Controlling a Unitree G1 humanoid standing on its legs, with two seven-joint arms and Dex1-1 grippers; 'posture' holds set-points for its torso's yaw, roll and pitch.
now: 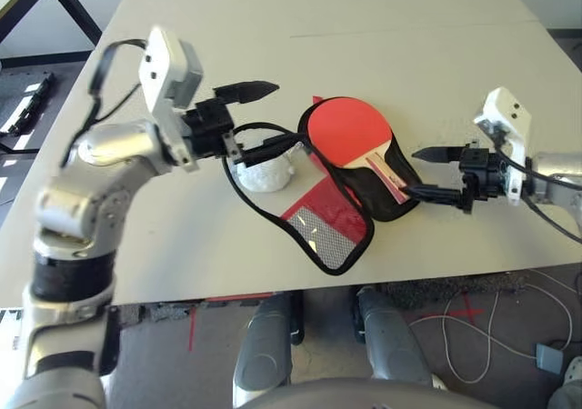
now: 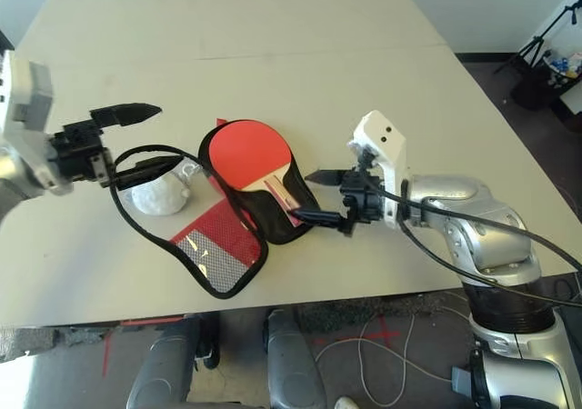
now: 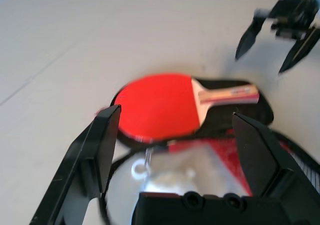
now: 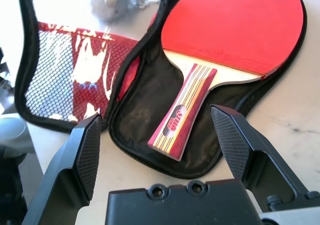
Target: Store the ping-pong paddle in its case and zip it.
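Observation:
The ping-pong paddle (image 1: 344, 129) lies face up inside the open case, its striped handle (image 4: 182, 110) resting on the black lining (image 4: 140, 110). The case's red flap with the mesh pocket (image 1: 323, 223) is folded out flat toward the table's front edge. My right gripper (image 1: 414, 173) stands open just right of the handle's end, one finger on each side of it, touching nothing. To the left of the case my left gripper (image 1: 268, 114) is open above the table, and the case's black zipper edge (image 1: 264, 129) loops close by its lower finger.
A white fluffy ball charm (image 1: 264, 174) sits within the clear part of the case's folded-out flap, below my left gripper. The table's front edge (image 1: 273, 291) runs close in front of the mesh flap. Bare tabletop (image 1: 382, 27) stretches beyond the case.

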